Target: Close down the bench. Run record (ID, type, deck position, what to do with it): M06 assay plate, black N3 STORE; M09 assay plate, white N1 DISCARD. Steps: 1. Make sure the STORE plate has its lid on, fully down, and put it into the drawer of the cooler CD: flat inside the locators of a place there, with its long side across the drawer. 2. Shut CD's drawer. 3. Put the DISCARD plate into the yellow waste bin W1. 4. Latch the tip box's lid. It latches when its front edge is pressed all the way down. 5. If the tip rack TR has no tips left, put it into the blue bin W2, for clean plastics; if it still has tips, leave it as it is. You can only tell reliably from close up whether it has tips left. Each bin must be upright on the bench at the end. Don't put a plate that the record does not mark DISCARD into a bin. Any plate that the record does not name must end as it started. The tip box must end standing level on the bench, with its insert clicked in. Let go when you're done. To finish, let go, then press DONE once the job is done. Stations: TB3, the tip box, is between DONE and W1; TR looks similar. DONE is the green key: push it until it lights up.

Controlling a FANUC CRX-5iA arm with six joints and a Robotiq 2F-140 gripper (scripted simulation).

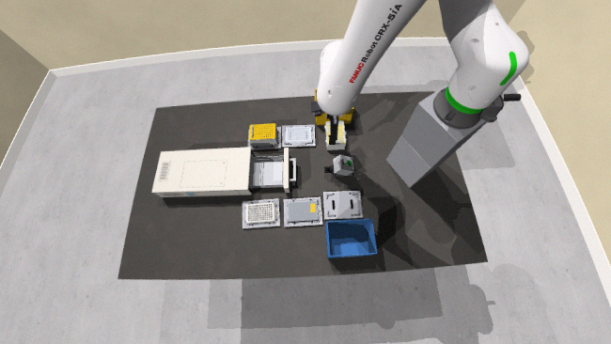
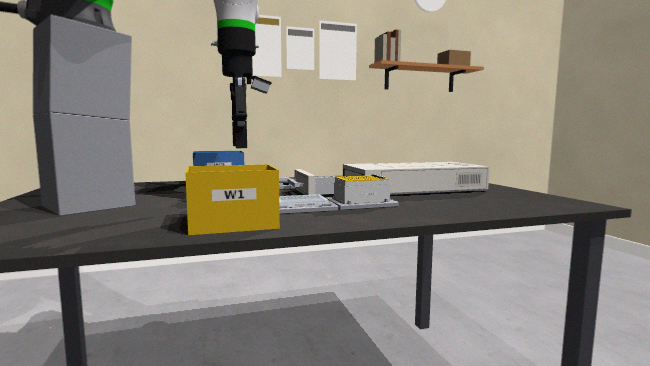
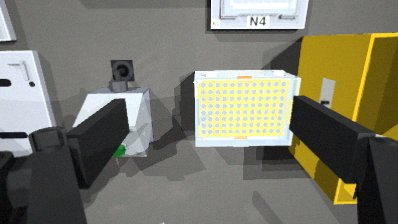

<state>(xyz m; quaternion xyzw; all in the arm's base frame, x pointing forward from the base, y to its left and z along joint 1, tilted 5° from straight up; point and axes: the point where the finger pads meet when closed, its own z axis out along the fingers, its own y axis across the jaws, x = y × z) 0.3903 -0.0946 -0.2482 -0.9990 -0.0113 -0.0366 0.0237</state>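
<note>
Dark grey worktop (image 3: 165,195) fills the wrist view. At its left edge lies a white holder (image 3: 20,95) with black slots; beside it stands a small white box with a green key (image 3: 119,151), partly behind the tool's left finger (image 3: 97,137), with a black socket (image 3: 121,70) just beyond it. In the middle sits the tip box (image 3: 243,107): a pale, clear-walled box whose top shows a yellow grid of round holes, with a small orange tab on each long edge. Its long axis runs left to right in this view, the short ends facing the two fingers. Right of it, just beside, stands the yellow waste bin (image 3: 345,75), marked W1 in the exterior view.

The tool (image 3: 205,135) hangs above the tip box, pointing straight down, its fingers spread wide to either side and gripping nothing. From the exterior view the arm's wrist is vertical, fingertips above the bin's rim
</note>
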